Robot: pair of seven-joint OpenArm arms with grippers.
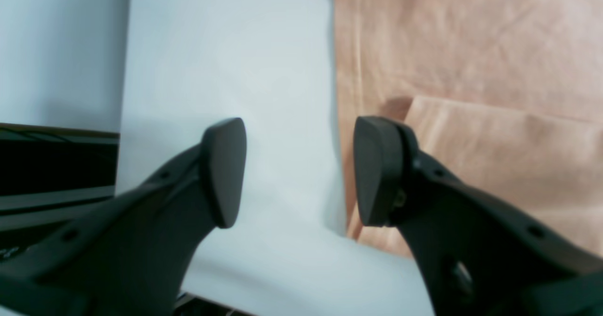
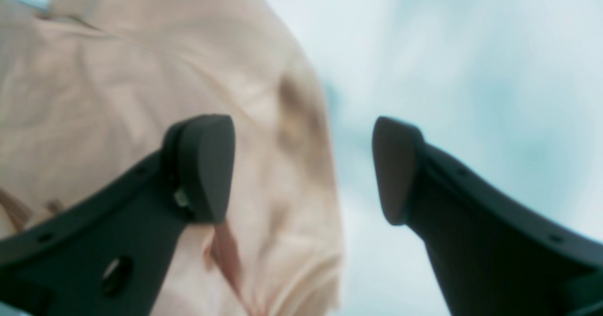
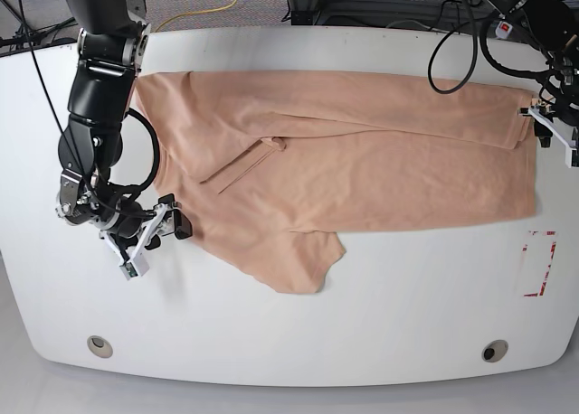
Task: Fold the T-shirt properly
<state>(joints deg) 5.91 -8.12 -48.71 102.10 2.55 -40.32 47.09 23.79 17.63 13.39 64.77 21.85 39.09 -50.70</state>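
Observation:
The peach T-shirt [image 3: 362, 161] lies spread across the white table [image 3: 289, 333], with one sleeve [image 3: 303, 260] sticking out toward the front. Its yellow face print is hidden. My right gripper [image 3: 175, 215] is open and empty at the shirt's left edge, just beside the cloth. In the right wrist view the gripper [image 2: 301, 170] has one finger [image 2: 202, 165] over the cloth [image 2: 118, 71] and the other over bare table. My left gripper [image 3: 535, 123] is open at the shirt's right end. In the left wrist view the gripper [image 1: 301, 172] straddles the cloth's edge [image 1: 471, 71].
A red-and-white marker [image 3: 538, 265] lies on the table at the front right. Two round holes [image 3: 99, 345] [image 3: 493, 351] sit near the front edge. Cables [image 3: 452, 43] hang at the back right. The table's edge and a dark gap [image 1: 56, 165] show in the left wrist view.

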